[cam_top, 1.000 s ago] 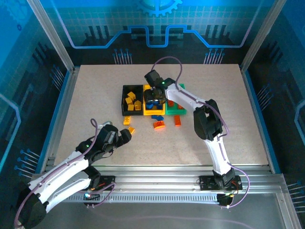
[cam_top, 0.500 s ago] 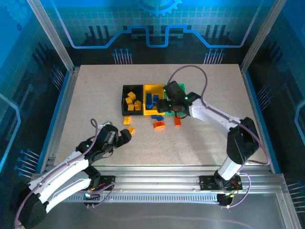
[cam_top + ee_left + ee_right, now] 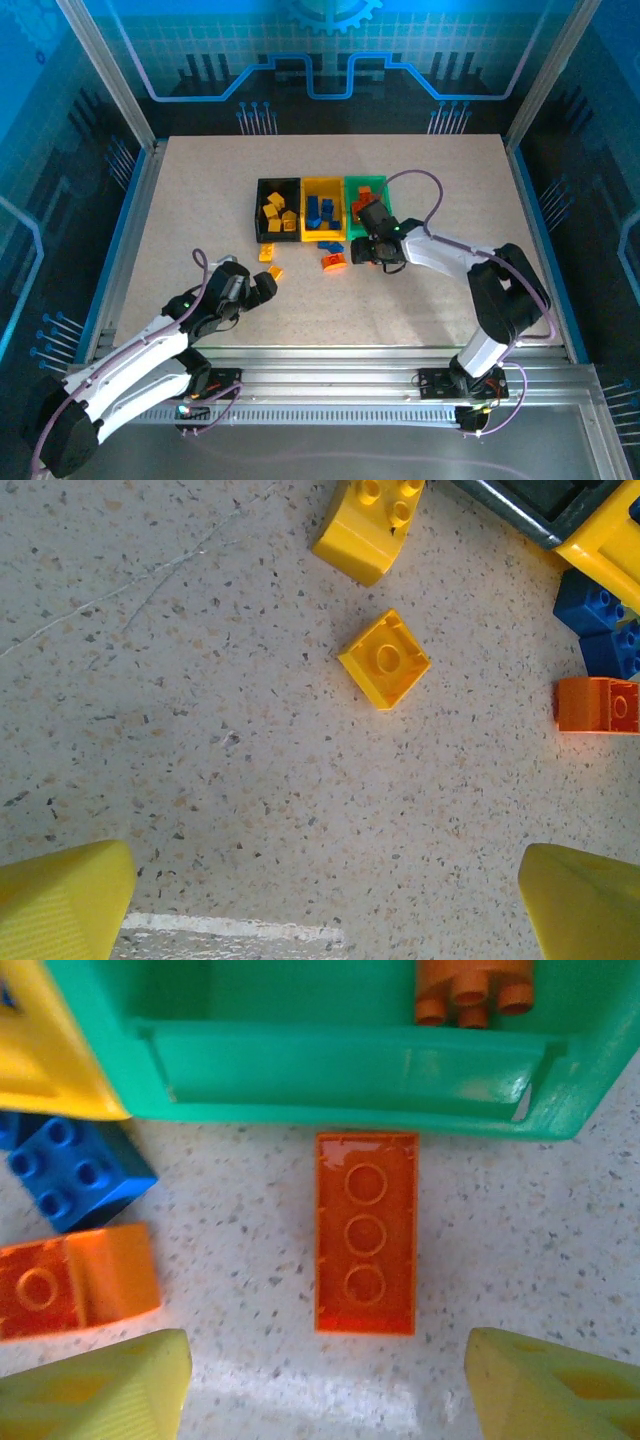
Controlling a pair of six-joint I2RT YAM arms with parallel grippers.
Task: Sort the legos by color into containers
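— Orange, that long brick (image 3: 366, 1247) on the desk (image 3: 200, 200). It lies end-on to the front wall of the green bin (image 3: 340, 1070), so close I cannot tell whether they touch.

— And the right fingers (image 3: 366, 252)?

— Low over it, spread apart with one tip to each side of its near end. They grasp nothing.

— What lies around it?

— To its left a sloped brick (image 3: 75, 1280), orange too, and a blue brick (image 3: 80, 1172) close by the corner of the yellow bin (image 3: 40, 1050). Inside the green bin an orange brick (image 3: 475, 990) lies on its side at the front wall.

— The other arm?

— The left fingers (image 3: 265, 287) are released, wide apart and empty, low over the desk in front of the black bin (image 3: 278, 208). Ahead of them sits a square brick (image 3: 385, 659), yellow, well apart from both tips. Past it a curved brick (image 3: 370, 525), also yellow, lies near the black bin's corner.

— And the bins themselves?

— Joined in a row: black, yellow, green. Yellow bricks (image 3: 275, 212) sit in the black one, blue bricks (image 3: 320, 210) in the yellow one.
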